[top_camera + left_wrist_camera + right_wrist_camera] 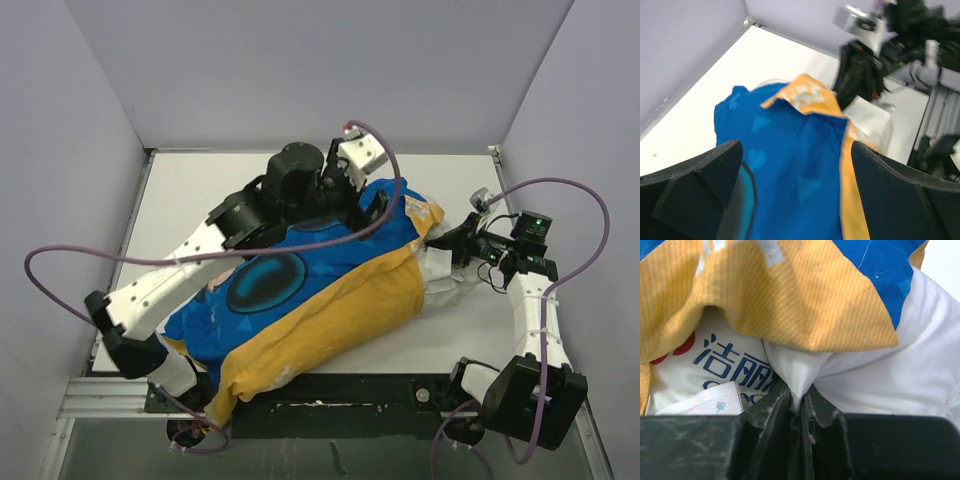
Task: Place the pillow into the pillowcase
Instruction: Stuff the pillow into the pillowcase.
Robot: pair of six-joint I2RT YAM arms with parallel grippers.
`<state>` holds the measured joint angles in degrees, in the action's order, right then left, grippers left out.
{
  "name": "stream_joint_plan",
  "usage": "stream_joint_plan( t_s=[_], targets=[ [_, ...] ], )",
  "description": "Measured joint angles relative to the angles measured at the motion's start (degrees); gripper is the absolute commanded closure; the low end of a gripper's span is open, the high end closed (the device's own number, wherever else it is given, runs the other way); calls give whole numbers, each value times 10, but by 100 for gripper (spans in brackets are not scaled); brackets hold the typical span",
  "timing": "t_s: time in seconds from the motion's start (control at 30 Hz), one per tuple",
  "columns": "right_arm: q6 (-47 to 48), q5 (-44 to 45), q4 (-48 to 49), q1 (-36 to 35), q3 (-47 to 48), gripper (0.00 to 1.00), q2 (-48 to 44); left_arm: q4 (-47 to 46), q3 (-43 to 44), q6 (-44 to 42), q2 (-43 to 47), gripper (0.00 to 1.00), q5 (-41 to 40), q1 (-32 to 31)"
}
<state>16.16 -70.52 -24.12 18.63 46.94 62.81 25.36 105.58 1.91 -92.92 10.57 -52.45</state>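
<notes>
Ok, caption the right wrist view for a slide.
Right fingers pinch a fold of the pillow under the pillowcase hem, the pillow's printed logo showing alongside.

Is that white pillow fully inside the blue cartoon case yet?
Mostly in, not fully: a corner of the plump white pillow sticks out of the blue-and-yellow fabric pillowcase, pinched in the right claw.
</notes>
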Motion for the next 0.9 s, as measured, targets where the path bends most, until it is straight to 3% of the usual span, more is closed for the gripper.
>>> stream_joint_plan(
  t_s=[0.23,0.43,0.47,0.53,0.63,0.67,0.87,0.9],
  targets=[
    [13,0,-1,-14,7,99,17,189,-33,-71,89,5,-214,-240],
    [26,0,-9,-18,10,99,24,307,-133,-73,26,5,-339,-248],
    [28,0,-9,-18,10,99,24,307,-154,-83,21,12,-351,-243],
    [30,0,-14,-19,10,100,24,282,-194,-110,21,62,-369,-232],
    [38,0,-21,-21,11,100,24,212,-239,-172,27,94,-380,-196],
    [42,0,-22,-22,11,100,24,174,-257,-205,32,100,-380,-178],
    [75,-9,-37,-22,17,99,24,-66,-348,-445,58,100,-357,-68],
    [84,-14,-46,-22,18,99,24,-92,-350,-473,55,95,-350,-52]
  ],
)
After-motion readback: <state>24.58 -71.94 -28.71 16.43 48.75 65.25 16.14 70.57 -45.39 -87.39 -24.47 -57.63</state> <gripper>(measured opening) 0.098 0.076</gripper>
